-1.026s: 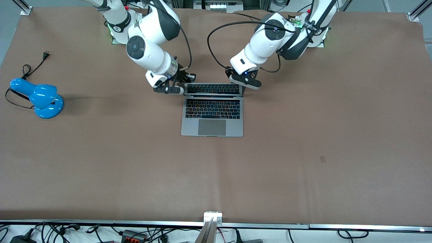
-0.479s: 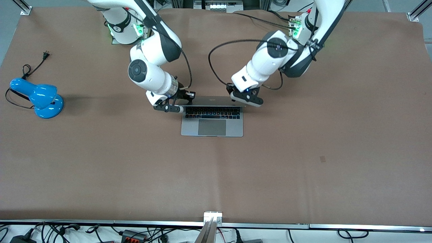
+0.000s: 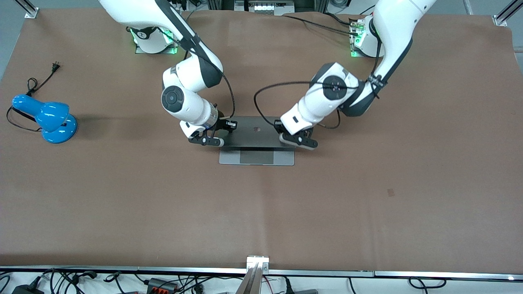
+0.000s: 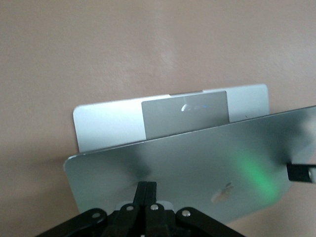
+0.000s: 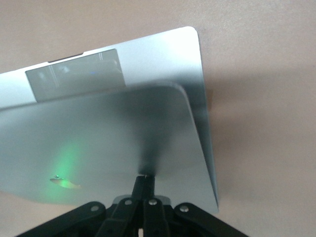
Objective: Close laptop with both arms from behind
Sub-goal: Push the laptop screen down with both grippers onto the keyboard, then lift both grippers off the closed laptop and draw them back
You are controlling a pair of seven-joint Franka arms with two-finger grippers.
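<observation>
You are looking at a robotics lab bench, not a home or office. The brown-covered tabletop [image 3: 367, 196] is framed by aluminium rails [image 3: 257, 270], two white arms are bolted along one edge on bases lit green [image 3: 153, 38], and loose cables and power adapters [image 3: 159, 283] trail along the camera's edge.

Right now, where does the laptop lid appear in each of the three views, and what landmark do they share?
Front view: the laptop lid is at the table's middle, tilted low over the base, between both grippers.
Left wrist view: lid fills the lower part, above the trackpad.
Right wrist view: lid covers the centre.
Shared landmark: the apple logo on the lid.
</observation>
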